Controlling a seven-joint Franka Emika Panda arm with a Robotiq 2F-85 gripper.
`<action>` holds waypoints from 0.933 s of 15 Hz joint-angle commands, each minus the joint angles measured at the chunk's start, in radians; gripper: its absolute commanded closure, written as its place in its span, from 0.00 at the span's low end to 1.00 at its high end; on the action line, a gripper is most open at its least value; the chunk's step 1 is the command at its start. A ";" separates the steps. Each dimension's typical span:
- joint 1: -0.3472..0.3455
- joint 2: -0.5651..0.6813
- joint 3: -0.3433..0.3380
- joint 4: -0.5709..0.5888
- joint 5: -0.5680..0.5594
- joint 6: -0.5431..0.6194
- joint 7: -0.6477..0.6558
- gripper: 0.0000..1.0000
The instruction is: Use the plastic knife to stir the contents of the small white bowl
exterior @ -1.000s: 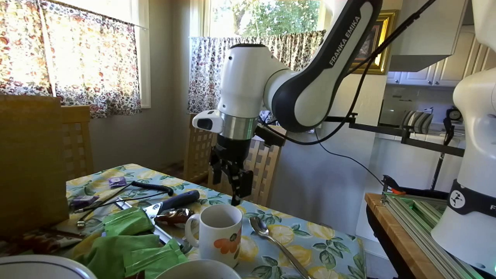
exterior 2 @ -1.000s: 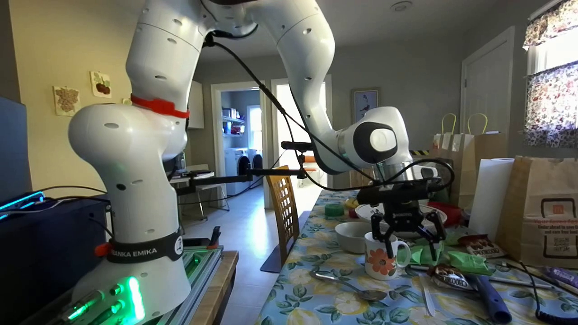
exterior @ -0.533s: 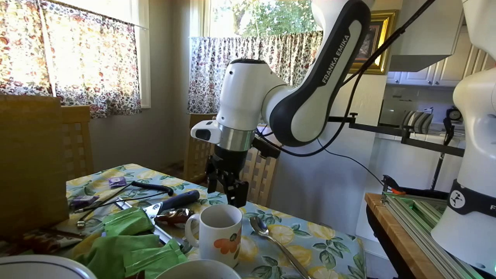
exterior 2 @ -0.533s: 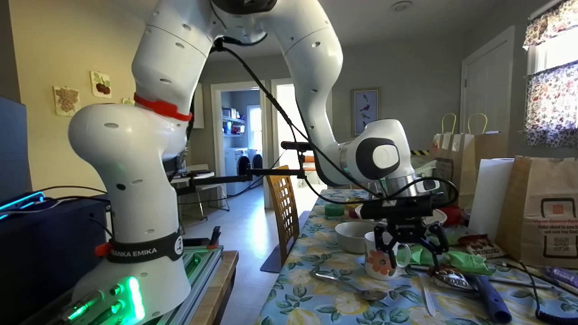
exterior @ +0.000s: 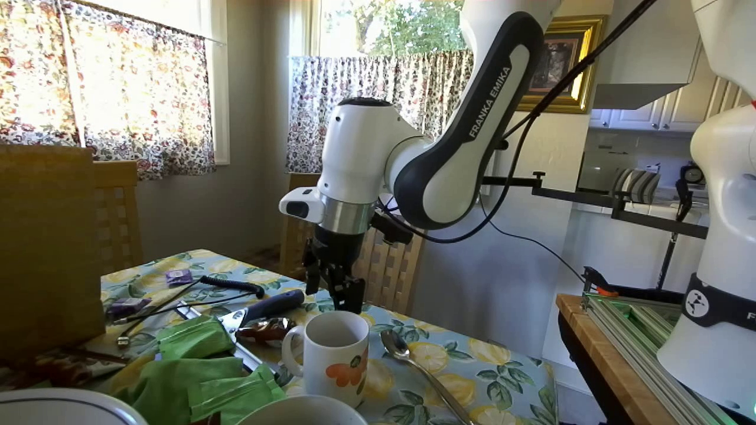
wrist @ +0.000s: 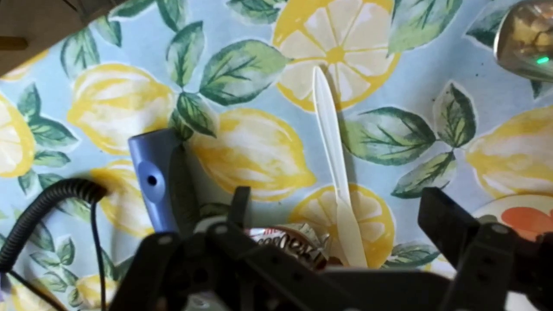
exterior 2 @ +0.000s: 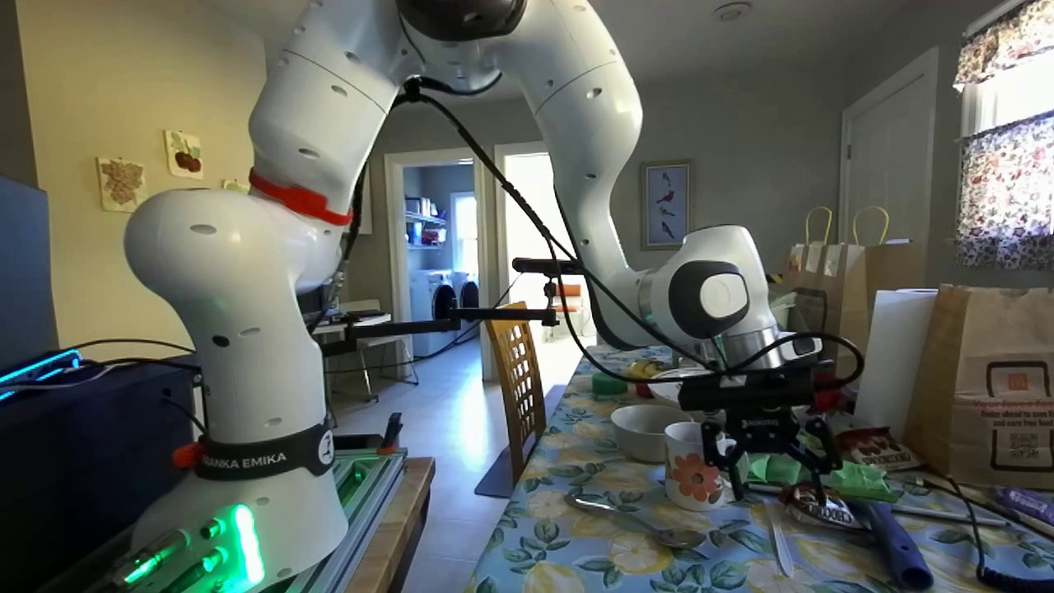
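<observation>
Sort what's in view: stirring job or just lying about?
Belongs to the job:
plastic knife
small white bowl, contents out of sight
end effector, open

Just lying about:
floral mug
metal spoon
green packets
brown wrapper
blue-handled tool
coiled cable
purple packets
paper bags
large dish

Floral curtains (exterior: 144,106) and a lemon-print tablecloth (exterior: 484,366) show a home.

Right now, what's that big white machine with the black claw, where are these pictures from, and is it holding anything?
It's a robot arm, a machine with bending joints. Its gripper, the black claw, is open and holds nothing. Two views look in from outside; the close-up is taken from the arm itself, looking down past the gripper. On the lemon tablecloth lie a white plastic knife, a spoon and a blue-handled tool, with green packets nearby. A flowered mug stands near a small white bowl.
</observation>
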 commanded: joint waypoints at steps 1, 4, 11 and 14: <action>-0.008 0.058 0.006 0.061 -0.008 -0.004 -0.060 0.00; -0.012 0.080 0.021 0.084 -0.006 -0.009 -0.094 0.00; -0.014 0.101 0.046 0.108 -0.004 -0.021 -0.141 0.00; -0.019 0.108 0.045 0.118 0.000 -0.027 -0.149 0.00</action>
